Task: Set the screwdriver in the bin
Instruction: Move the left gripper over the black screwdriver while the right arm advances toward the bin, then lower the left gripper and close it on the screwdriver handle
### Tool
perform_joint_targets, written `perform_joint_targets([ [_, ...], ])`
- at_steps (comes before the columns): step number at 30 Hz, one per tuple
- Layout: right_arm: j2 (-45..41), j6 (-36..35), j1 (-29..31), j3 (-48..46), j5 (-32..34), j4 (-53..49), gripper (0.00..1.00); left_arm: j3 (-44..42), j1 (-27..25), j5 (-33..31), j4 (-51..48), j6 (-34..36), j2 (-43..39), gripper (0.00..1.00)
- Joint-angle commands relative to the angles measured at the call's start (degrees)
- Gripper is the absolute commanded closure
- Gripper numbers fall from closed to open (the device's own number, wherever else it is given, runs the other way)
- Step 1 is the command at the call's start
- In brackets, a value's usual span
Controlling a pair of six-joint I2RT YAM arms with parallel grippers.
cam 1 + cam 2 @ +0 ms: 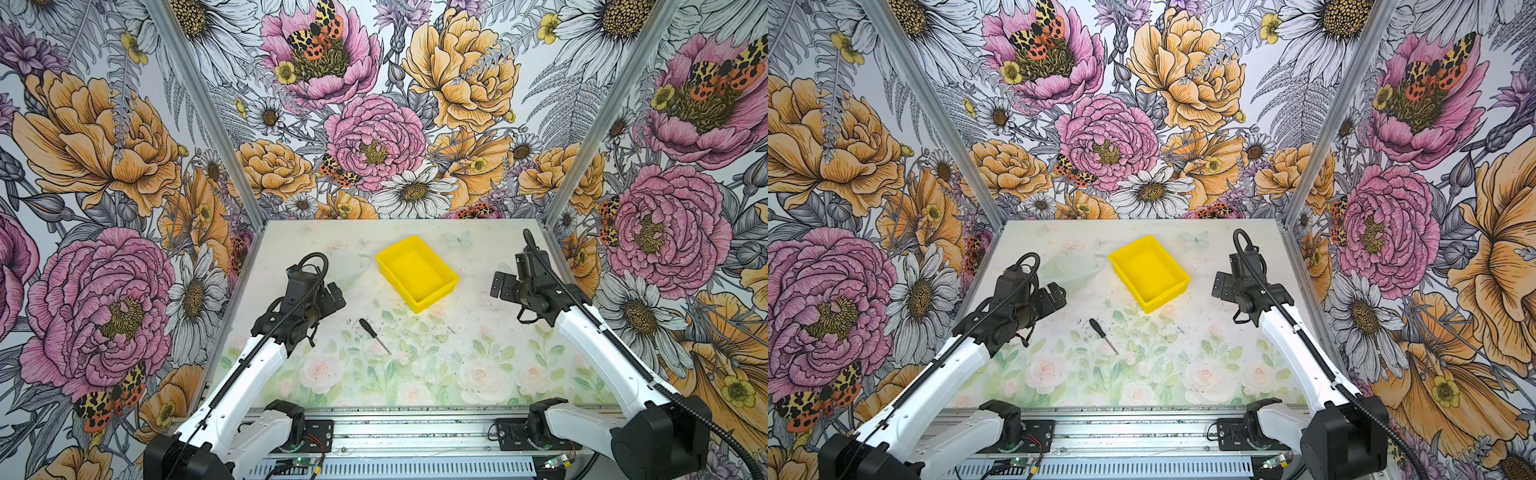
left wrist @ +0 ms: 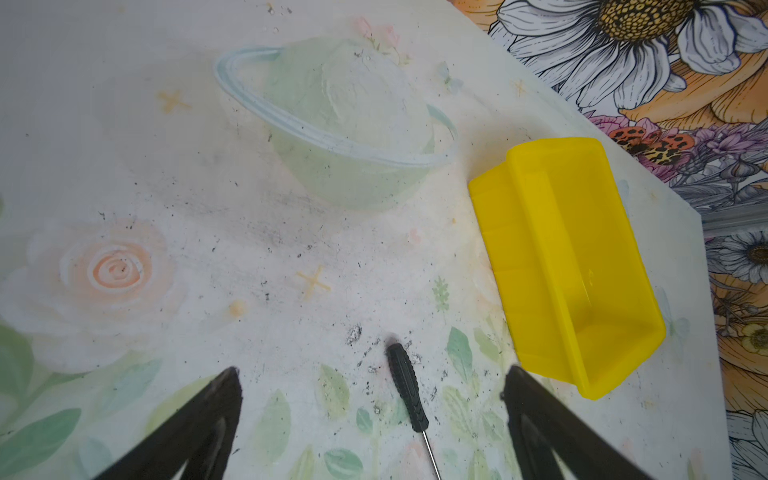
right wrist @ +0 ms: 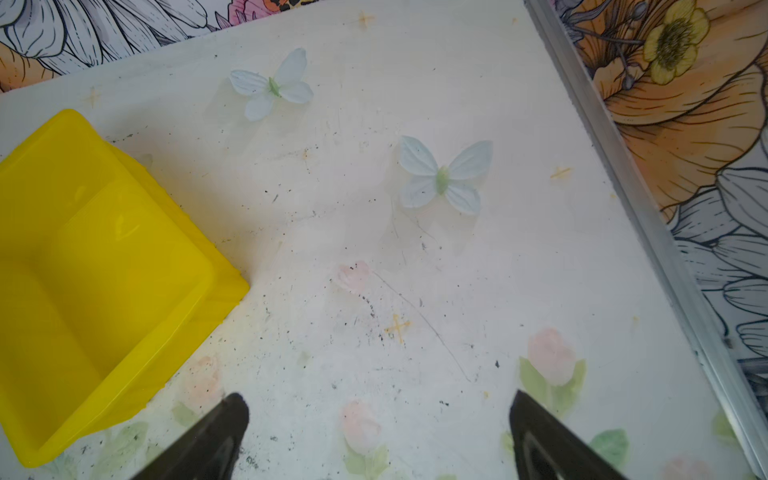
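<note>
Lying nearest you on the tabletop (image 1: 457,374), the screwdriver (image 1: 374,334) rests flat among the printed roses, its black handle toward the far left and its thin shaft pointing back toward the near right. Nothing touches it, and it sits well apart from the bin.

Just beyond it and to its left, your left gripper (image 1: 336,296) hovers with its jaws spread wide and nothing between them. In the left wrist view the handle of the screwdriver (image 2: 407,386) shows between the two dark fingers (image 2: 216,399), closer to one than the other, so you look roughly lined up but not yet centred.

Farther over on the right, your right gripper (image 1: 498,286) also stands wide open and empty, near the bin's right side; its wrist view shows only bare tabletop between the fingers.

Farthest back, the bin (image 1: 436,297) sits empty, turned at an angle to the tabletop's edges.

I judge that you are at the approach, with the grasp not yet made. The next move calls for bringing the left gripper down over the handle, jaws straddling it crosswise rather than along it, then closing on the handle and not the slim shaft. The rounded handle may roll if one finger meets it first. After that comes a lift and a carry up and to the right, over the bin's near rim.
</note>
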Motion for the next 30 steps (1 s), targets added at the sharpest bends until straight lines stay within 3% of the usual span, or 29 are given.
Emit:
perform_joint_targets([
  [1,1.2,1.4,1.5,0.0,-1.5,-1.6,0.01,1.4,-2.1,1.6,-5.2,-5.5,-1.5,0.01],
  [6,1.4,2.4,3.1,-0.8,-2.4,-1.5,0.01,0.3,-6.9,0.3,-5.5,-10.4,-0.8,0.01],
  [15,-0.5,0.7,8.7,-3.4,-2.3,-1.6,0.01,1.7,-18.4,-5.3,-6.0,-18.3,8.3,0.01],
  [22,-3.1,-0.4,11.5,-5.0,-2.8,-1.6,0.01,4.6,-22.2,-9.6,-5.8,-22.6,16.6,0.02],
  [30,-4.4,-3.8,12.1,-4.0,-3.8,-1.6,0.0,10.4,-23.8,-12.9,-5.7,-24.1,27.7,0.11],
])
